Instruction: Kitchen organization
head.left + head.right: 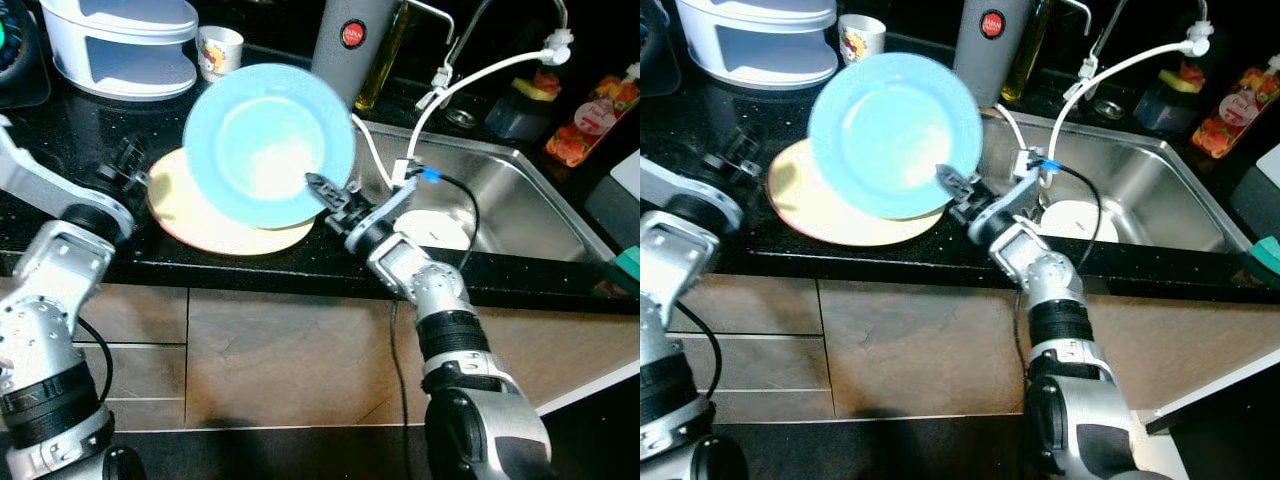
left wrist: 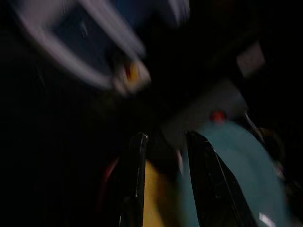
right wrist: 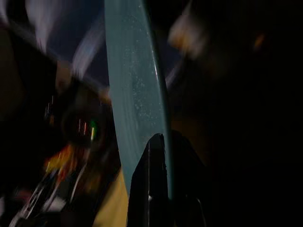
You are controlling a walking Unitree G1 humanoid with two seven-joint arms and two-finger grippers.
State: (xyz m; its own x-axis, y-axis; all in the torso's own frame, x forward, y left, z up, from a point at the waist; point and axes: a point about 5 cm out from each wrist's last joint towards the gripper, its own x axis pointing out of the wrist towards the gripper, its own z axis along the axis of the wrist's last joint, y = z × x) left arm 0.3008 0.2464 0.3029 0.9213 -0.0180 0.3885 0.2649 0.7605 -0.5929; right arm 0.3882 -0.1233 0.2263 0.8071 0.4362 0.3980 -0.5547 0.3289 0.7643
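Observation:
A light blue plate is tilted up on edge above a yellow plate that lies flat on the black counter. My right gripper is shut on the blue plate's lower right rim. In the right wrist view the blue plate is edge-on, with a black finger against it. My left gripper is at the yellow plate's left edge. In the left wrist view its two fingers stand apart, open, with the yellow plate between them and nothing held.
A steel sink with a white plate in it lies to the right. At the back of the counter stand a white stacked container, a cup, a grey flask and an oil bottle. A white cable arcs over the sink.

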